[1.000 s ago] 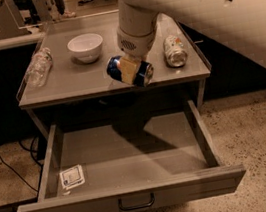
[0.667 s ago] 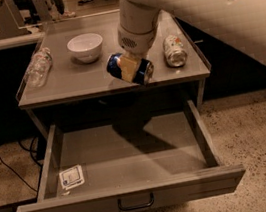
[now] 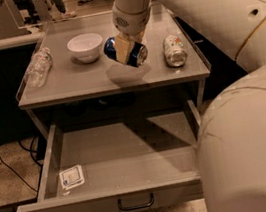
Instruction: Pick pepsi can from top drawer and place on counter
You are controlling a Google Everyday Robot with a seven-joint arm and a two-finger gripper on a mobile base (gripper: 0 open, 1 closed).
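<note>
Since a second ago, your pepsi can [image 3: 139, 54] has gone up in the frame, away from the bench's [image 3: 69, 86] front edge, while the bowl [image 3: 85, 46] and the rest have stayed put. You cannot read the can's logo: the gripper [image 3: 125, 52] sits across its middle, and one tan finger [image 3: 122, 49] covers the label, so only the dark-blue ends show. The fingers are pinching the can between them. It lies on its side, its long axis slanting from upper left near the bowl to lower right toward the silver can [image 3: 174, 50]. It hangs over the middle of the bench, with its shadow on the surface just in front of it.

The white bowl stands just left of it. The silver can lies to the right, and a clear bottle [image 3: 38, 68] lies at the left rim. Below, the drawer [image 3: 48, 162] stands pulled out, with a small white packet [image 3: 71, 177] in its front left corner and its dark handle [image 3: 135, 202] in view. The arm [image 3: 219, 17] hides the drawer's right front corner from you and cuts off the bench's far right.
</note>
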